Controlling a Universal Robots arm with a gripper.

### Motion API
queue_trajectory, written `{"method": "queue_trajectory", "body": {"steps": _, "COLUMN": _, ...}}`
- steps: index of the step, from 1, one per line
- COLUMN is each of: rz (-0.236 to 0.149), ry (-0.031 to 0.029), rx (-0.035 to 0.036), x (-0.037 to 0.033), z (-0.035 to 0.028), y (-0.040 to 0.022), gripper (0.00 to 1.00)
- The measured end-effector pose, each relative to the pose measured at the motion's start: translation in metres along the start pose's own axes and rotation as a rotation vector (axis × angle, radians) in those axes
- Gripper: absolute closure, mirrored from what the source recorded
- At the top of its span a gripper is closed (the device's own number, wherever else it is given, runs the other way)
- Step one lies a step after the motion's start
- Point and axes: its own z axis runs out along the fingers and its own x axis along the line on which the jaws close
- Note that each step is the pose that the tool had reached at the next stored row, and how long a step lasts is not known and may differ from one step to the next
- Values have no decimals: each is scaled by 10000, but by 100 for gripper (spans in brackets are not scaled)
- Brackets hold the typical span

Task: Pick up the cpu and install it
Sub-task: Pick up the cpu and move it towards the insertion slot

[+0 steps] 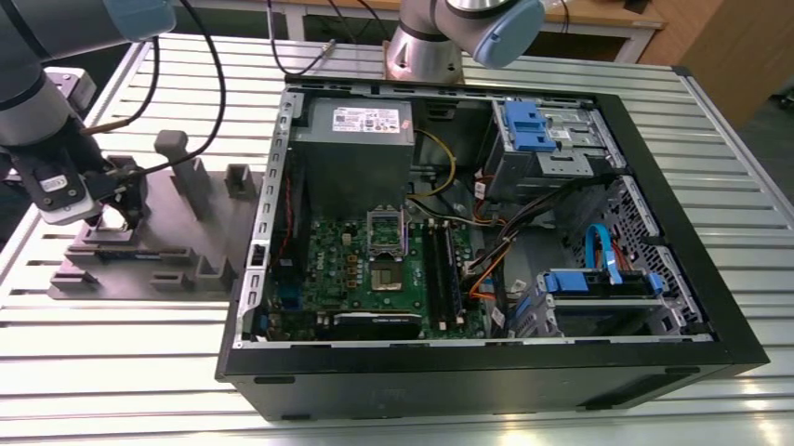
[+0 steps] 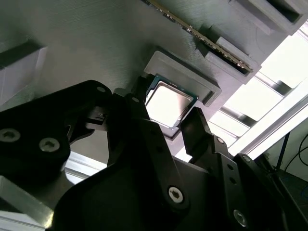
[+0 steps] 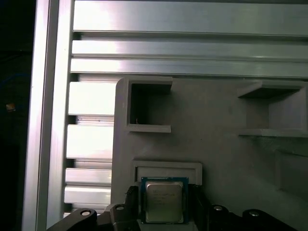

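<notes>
At the exterior view's left the arm reaches down over a grey tray (image 1: 186, 269) that lies on the slatted metal table (image 1: 125, 353); the gripper (image 1: 110, 218) hangs low over the tray's near-left part, among its upright blocks. In both wrist views the cpu (image 3: 164, 201) (image 2: 168, 103) lies flat in a shallow square recess (image 3: 168, 167) of that tray, silver top upward; it sits directly between the gripper's (image 3: 164, 208) two dark fingers (image 3: 132, 208), one against each of two opposite edges, so the gripper (image 2: 166, 113) is drawn in narrow onto the chip; the chip remains seated in its recess, not raised. Further toward the exterior view's right, just beside the tray, stands the open computer case (image 1: 496, 372); inside it the green motherboard (image 1: 360, 279) shows the socket (image 1: 387, 243) near its middle, well apart from the gripper; blue drive brackets (image 1: 602, 282) sit at the case's far right.
</notes>
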Motion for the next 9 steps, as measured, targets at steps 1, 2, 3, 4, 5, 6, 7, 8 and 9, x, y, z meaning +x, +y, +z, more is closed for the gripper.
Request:
{"method": "queue_trajectory", "body": {"steps": 1, "rz": 0, "ry": 1, "rx": 1, "x": 2, "z": -1, "y": 0, "gripper": 44}}
{"method": "queue_trajectory", "body": {"steps": 2, "rz": 0, "ry": 1, "rx": 1, "x": 5, "z": -1, "y": 0, "gripper": 44}}
{"method": "queue_trajectory", "body": {"steps": 3, "rz": 0, "ry": 1, "rx": 1, "x": 8, "z": -1, "y": 0, "gripper": 44}}
{"method": "queue_trajectory", "body": {"steps": 4, "rz": 0, "ry": 0, "rx": 0, "x": 12, "z": 0, "y": 0, "gripper": 44}}
{"method": "queue_trajectory", "body": {"steps": 5, "rz": 0, "ry": 1, "rx": 1, "x": 14, "z": -1, "y": 0, "gripper": 44}}
{"method": "queue_trajectory", "body": {"steps": 6, "rz": 0, "ry": 0, "rx": 0, "x": 14, "z": 0, "y": 0, "gripper": 44}}
{"method": "queue_trajectory", "body": {"steps": 7, "rz": -1, "ry": 1, "rx": 0, "x": 14, "z": 0, "y": 0, "gripper": 44}}
{"method": "queue_trajectory", "body": {"steps": 8, "rz": -1, "ry": 0, "rx": 0, "x": 15, "z": 0, "y": 1, "gripper": 44}}
{"method": "queue_trajectory", "body": {"steps": 9, "rz": -1, "ry": 1, "rx": 0, "x": 16, "z": 0, "y": 1, "gripper": 44}}
